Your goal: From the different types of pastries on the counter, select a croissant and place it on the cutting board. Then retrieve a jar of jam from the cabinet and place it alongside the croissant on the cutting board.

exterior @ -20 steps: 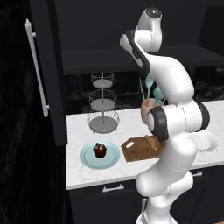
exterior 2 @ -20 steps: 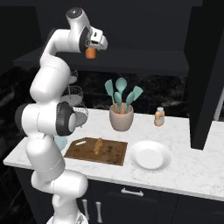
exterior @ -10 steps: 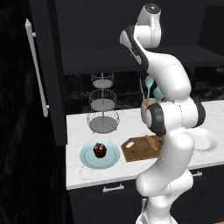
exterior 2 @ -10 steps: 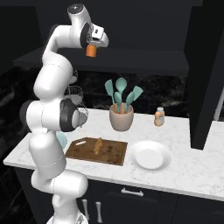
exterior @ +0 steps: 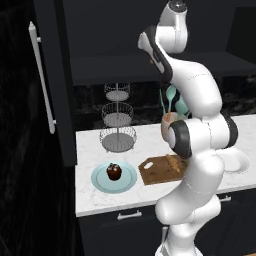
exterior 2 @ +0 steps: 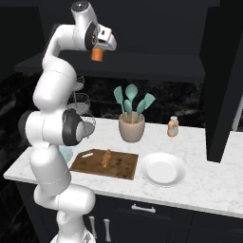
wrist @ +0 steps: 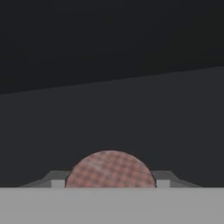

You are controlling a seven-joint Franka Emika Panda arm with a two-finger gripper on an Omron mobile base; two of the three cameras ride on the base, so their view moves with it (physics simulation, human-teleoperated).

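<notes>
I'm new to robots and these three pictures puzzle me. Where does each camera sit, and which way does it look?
Left base view: behind the arm's left, facing the counter; arm rises at right.
Right base view: behind its right, facing the board with the croissant; the claw holds the jar high.
Hand view: on the hand, over the jar's lid into the dark cabinet.
Both base views share the board.

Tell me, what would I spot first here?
The tall white arm, holding an orange jar up high in its tool, by the dark cabinet. Next, down on the counter, the croissant lying on the board, beside a white plate.
</notes>
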